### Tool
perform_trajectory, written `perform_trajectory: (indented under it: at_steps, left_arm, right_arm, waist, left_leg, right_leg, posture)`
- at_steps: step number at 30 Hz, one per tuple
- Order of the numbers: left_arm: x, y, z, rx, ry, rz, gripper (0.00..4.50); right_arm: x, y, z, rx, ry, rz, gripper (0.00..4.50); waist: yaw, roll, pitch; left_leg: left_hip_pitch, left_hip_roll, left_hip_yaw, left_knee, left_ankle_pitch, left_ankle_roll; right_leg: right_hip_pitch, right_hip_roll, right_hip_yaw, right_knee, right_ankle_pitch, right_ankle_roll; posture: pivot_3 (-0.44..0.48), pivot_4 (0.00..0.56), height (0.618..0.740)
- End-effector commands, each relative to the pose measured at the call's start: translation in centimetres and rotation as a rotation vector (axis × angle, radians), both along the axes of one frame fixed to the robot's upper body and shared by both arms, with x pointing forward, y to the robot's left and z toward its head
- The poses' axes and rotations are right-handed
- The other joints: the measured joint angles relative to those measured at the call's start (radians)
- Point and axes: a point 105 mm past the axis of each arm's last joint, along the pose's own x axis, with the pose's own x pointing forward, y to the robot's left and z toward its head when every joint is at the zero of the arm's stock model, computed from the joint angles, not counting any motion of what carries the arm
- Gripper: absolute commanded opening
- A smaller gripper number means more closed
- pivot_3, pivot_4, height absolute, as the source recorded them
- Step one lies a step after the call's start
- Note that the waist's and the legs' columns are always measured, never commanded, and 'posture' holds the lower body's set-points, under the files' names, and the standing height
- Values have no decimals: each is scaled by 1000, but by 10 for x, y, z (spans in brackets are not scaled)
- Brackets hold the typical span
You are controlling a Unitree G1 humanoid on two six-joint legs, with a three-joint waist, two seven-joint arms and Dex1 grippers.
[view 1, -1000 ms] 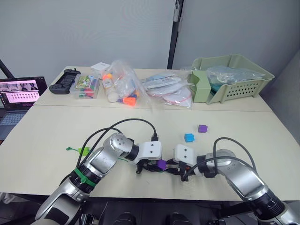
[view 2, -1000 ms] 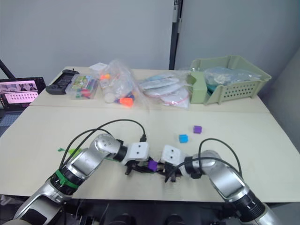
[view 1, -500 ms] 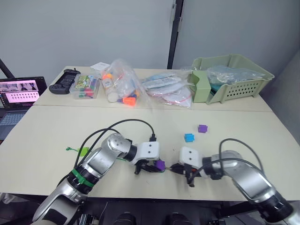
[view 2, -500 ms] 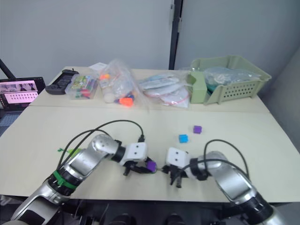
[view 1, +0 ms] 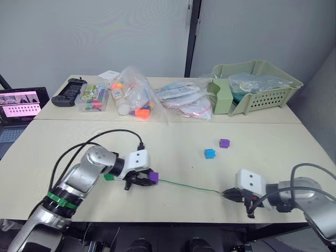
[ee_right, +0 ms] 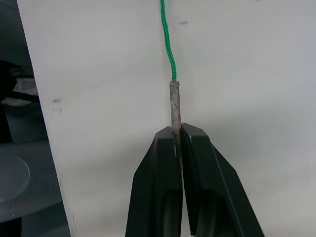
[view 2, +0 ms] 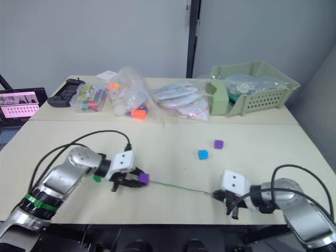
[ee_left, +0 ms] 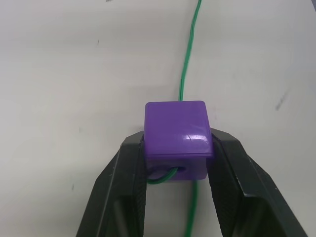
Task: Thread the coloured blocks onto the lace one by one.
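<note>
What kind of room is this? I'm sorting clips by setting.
Probably an office or lab workroom: pale plain tables against a grey partition wall, an open laptop, and a pale green plastic basket beside clear bags of toys.

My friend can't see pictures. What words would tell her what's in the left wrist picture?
Two black claw fingers pinch a purple cube between them, just over a pale table. A thin green lace runs through the cube's hole and stretches away across the table.
</note>
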Motion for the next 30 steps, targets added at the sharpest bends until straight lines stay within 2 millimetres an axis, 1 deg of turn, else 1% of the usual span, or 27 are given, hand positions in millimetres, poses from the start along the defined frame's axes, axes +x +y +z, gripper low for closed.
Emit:
perform_trajectory:
  at_steps: [1, 5, 8, 15, 17, 19, 21, 24, 25, 27, 29, 30]
  left_arm:
    - [-1, 19, -1, 19, 1, 14, 1206]
    - [0, 38, -8, 67, -1, 40, 1206]
    - [1, 51, -7, 81, -7, 70, 1206]
    - [-5, 59, -12, 115, -9, 62, 1206]
    - [-5, 57, -11, 104, -15, 55, 1206]
    - [-5, 52, -9, 52, -10, 60, 1206]
    - [-5, 48, -5, 27, -22, 51, 2267]
    - [0, 42, 6, -4, -39, 53, 3189]
    - [1, 33, 17, -60, -35, 39, 3508]
    - [0, 21, 29, -123, -23, 9, 3508]
    - [-3, 13, 33, -145, -19, -16, 3508]
    - [-6, -6, 35, -191, -15, -56, 3508]
  right_arm:
    - [-1, 6, 11, 13, -48, 37, 9]
    - [-2, 9, 9, 10, -45, 51, 9]
    - [0, 12, 9, 12, -49, 56, 9]
    - [6, 15, 9, 18, -63, 67, 9]
    - [7, 19, 10, 26, -70, 77, 9]
    - [9, 25, 12, 39, -76, 86, 9]
    - [12, 30, 13, 46, -80, 95, 0]
    - [15, 37, 14, 54, -84, 108, 0]
    - [17, 43, 15, 61, -85, 117, 0]
    - [20, 50, 16, 67, -85, 127, 0]
    - [21, 54, 16, 68, -81, 132, 0]
    - [23, 61, 13, 67, -73, 148, 0]
  waist:
    - [0, 0, 0]
    - [1, 0, 0]
    - [0, 0, 0]
    - [-1, 0, 0]
    - [-3, 0, 0]
    - [-3, 0, 0]
    - [-2, 0, 0]
    - [1, 0, 0]
    - [3, 0, 0]
    - [7, 0, 0]
    - [7, 0, 0]
    - [5, 0, 0]
  left_leg:
    - [0, 0, 0, 0, 0, 0]
    - [1, 0, 0, 0, 0, 0]
    - [1, 0, 0, 0, 0, 0]
    - [1, 0, 1, 0, 0, 0]
    - [2, 1, 1, 0, 0, 0]
    - [3, 1, 1, -1, 0, 0]
    - [3, 1, 1, -1, 0, 0]
    - [1, 1, 1, -1, 0, 0]
    - [1, 0, 1, 0, 0, 0]
    - [-1, 0, 0, 1, 0, 0]
    - [-2, 0, 0, 2, 0, 0]
    - [-2, 0, 0, 2, 0, 0]
  right_leg:
    - [0, 0, 0, 0, 0, 0]
    - [0, 0, 0, 0, 0, 0]
    - [0, 0, 0, 0, 0, 0]
    - [1, 0, 1, 0, 0, 0]
    - [1, 0, 1, 0, 0, 0]
    - [1, 0, 1, 0, 0, 0]
    - [1, 0, 1, 0, 0, 0]
    - [0, 0, 1, 0, 0, 0]
    - [0, 0, 1, 0, 0, 0]
    - [0, 0, 0, 0, 0, 0]
    - [0, -1, -1, 0, 0, 0]
    - [0, -1, 0, 0, 0, 0]
  posture:
    - [0, 150, 740]
    - [0, 150, 740]
    - [0, 150, 740]
    - [0, 150, 740]
    - [0, 150, 740]
    - [0, 150, 740]
    - [0, 150, 740]
    - [0, 150, 740]
    - [0, 150, 740]
    - [0, 150, 740]
    - [0, 150, 740]
    - [0, 150, 740]
